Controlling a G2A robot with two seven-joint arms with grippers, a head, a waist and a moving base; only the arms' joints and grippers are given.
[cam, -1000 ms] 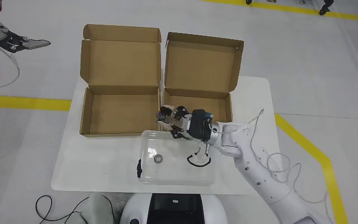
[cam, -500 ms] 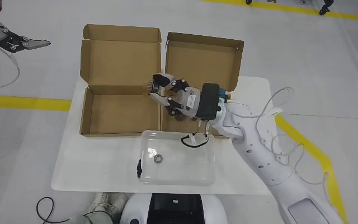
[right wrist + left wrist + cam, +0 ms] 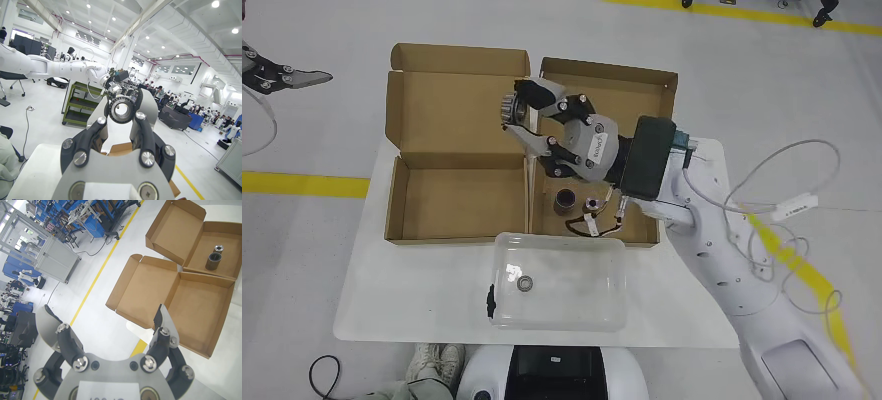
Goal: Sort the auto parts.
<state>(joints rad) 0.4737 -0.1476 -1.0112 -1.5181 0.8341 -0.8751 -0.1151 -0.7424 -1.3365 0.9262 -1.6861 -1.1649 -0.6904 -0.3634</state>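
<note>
High beside the right box [image 3: 545, 222], two sleeves [image 3: 565, 203] already inside, our right hand [image 3: 518, 104] grips a bearing [image 3: 121, 111] tight, and we've a small ring [image 3: 525, 283] left in the tray [image 3: 572, 298].

Pale grey glossy floor [image 3: 322, 110] marked with yellow tape lines [image 3: 302, 184]. Large white hall under a beamed ceiling [image 3: 170, 22] with rows of round lamps [image 3: 235, 30], a green wheeled shelf cart [image 3: 79, 102] on open floor, dark office chairs [image 3: 167, 99] farther back. Blue racks [image 3: 92, 228] and an aluminium-framed glazed enclosure [image 3: 47, 251] beside one yellow line.
</note>
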